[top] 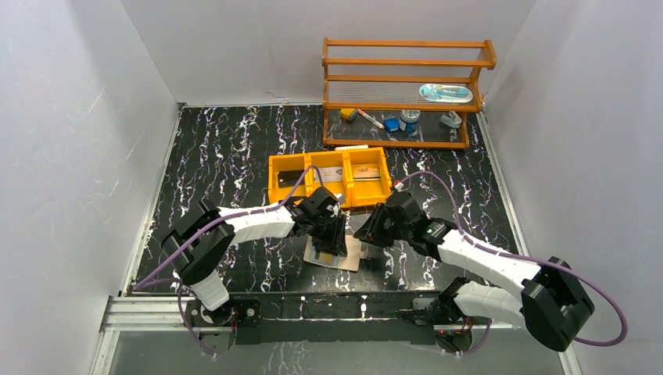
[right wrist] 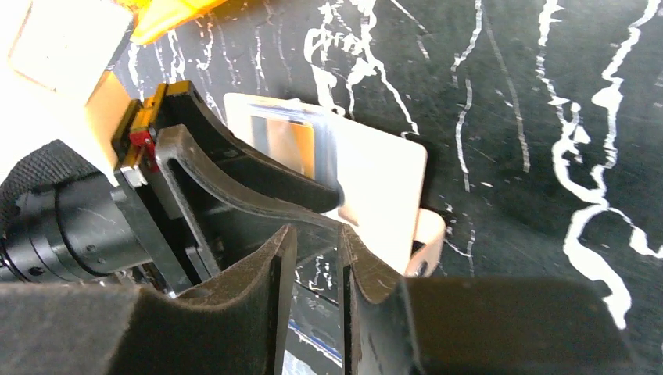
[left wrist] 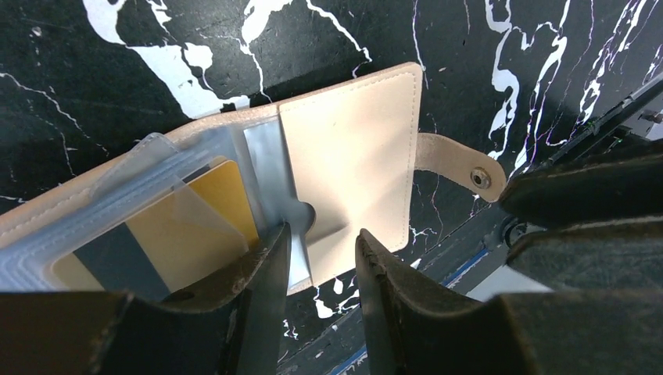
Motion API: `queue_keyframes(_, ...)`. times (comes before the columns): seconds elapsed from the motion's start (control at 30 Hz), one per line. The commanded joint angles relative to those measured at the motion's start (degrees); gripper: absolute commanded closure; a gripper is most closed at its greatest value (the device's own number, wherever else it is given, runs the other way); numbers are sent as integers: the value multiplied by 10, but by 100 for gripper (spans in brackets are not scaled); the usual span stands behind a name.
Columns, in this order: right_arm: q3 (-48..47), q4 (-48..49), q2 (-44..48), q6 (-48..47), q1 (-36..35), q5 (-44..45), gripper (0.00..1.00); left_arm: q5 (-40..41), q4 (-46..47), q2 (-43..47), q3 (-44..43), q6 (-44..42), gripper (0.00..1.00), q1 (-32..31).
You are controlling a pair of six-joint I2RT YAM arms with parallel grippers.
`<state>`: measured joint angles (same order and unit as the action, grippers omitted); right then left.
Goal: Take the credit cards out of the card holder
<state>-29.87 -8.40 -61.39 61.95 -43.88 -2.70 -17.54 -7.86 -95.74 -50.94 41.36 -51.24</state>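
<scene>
Revealing sleeved credit cards (left wrist: pixel 223 199), left wrist view

The card holder (top: pixel 335 254) is hemmed in. The left gripper (top: pixel 332 234) hangs directly over it, the right gripper (top: pixel 367 233) is just beside its right edge, and the orange tray (top: pixel 273 183) stands just behind. The surface (top: pixel 227 148) lies bare to the left and far left. A wooden shelf (top: pixel 406 78) blocks the back right corner.
</scene>
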Motion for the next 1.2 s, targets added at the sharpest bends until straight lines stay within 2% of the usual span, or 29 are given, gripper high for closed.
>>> queue_keyframes(0.0, -36, 53, -39, 13, 3, -40, 67, 18, -24, 37, 10, -1, 65, -2)
queue_keyframes(0.3, -46, 76, -195, -17, 8, -85, 77, 62, -62, 94, 7, 6, 63, -2)
queue_keyframes(0.43, -51, 49, -212, -34, 8, -58, 78, 133, -107, 139, 7, 6, 61, -2)
queue_keyframes(0.53, -48, 64, -224, -60, 8, -68, 77, 185, -134, 167, 8, 5, 53, -2)
queue_keyframes(0.73, -62, 49, -240, -84, 8, -64, 76, 223, -167, 135, 11, -6, 52, 0)
queue_keyframes(0.8, -59, 54, -231, -83, 8, -64, 75, 219, -167, 121, 16, -5, 54, 1)
queue_keyframes(0.93, -65, 71, -221, -85, 9, -85, 74, 202, -152, 110, 32, -1, 65, 1)
queue_keyframes(1.17, -93, 97, -210, -76, 8, -136, 69, 163, -136, 100, 58, 7, 74, 1)
